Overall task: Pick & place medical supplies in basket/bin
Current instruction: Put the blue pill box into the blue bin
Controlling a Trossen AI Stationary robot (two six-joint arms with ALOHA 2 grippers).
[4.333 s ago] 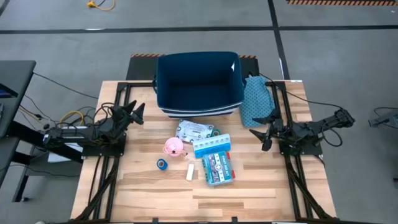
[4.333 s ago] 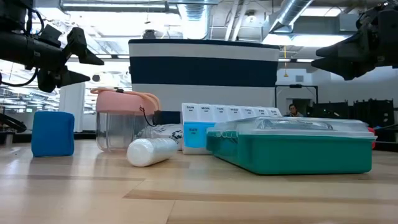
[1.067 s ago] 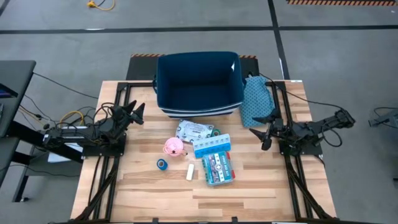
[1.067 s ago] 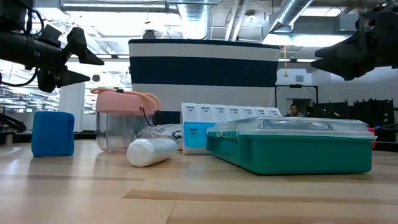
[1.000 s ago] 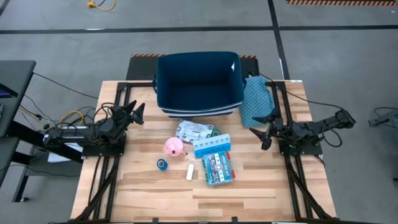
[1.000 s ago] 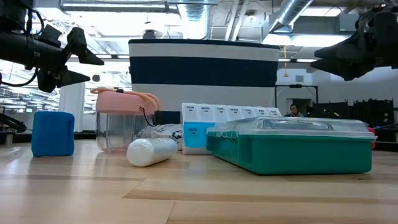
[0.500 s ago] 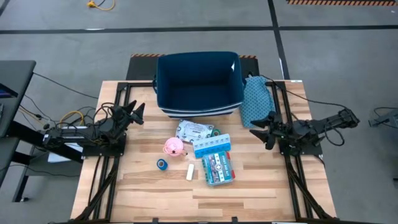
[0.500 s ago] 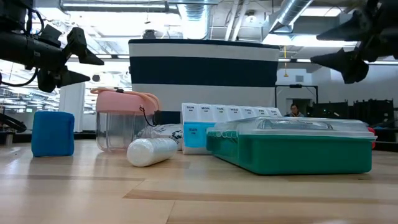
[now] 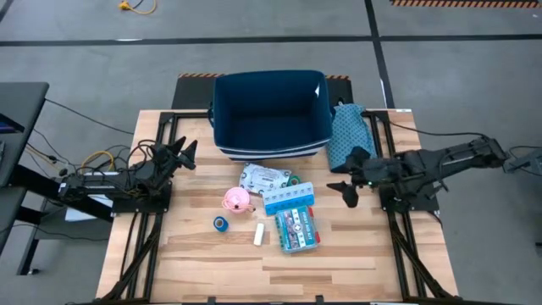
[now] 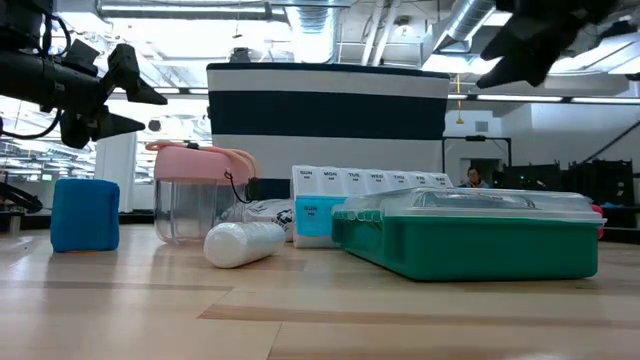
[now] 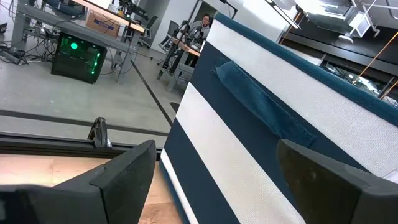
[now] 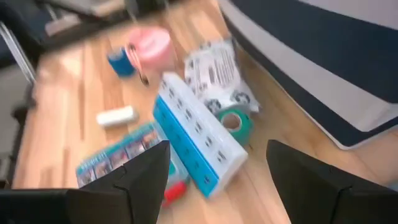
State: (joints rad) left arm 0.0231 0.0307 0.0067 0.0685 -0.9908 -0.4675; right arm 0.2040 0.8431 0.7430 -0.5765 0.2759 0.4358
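- While the right gripper (image 9: 342, 191) hangs above the table just right of the pill organizer (image 9: 288, 201), its fingers stand spread and hold nothing.
- Left gripper (image 9: 188, 152), also spread and empty, waits left of the bin (image 9: 269, 110), near its front left corner.
- All supplies lie on the table in front of the bin: the white packets (image 9: 263, 177) and green roll (image 9: 293, 181) nearest its striped front, then the pill organizer, pink round piece (image 9: 236, 200), blue tape roll (image 9: 220, 223), white stick (image 9: 259, 235) and teal case (image 9: 296, 231). The bin looks empty.
- Risk: the pill organizer touches the green roll and lies close against the teal case. A descent slightly off line would likely push these neighbours or catch two items at once.
- Risk: the organizer is long, so a grip near one end may let it tilt and slip.
- Right wrist view shows the organizer's compartments and the green roll pressed against its side; the high view shows that contact less clearly.
- Low view shows item heights, with the pink piece tallest; the high view does not.
- Left wrist view shows the bin's striped wall and the room beyond.
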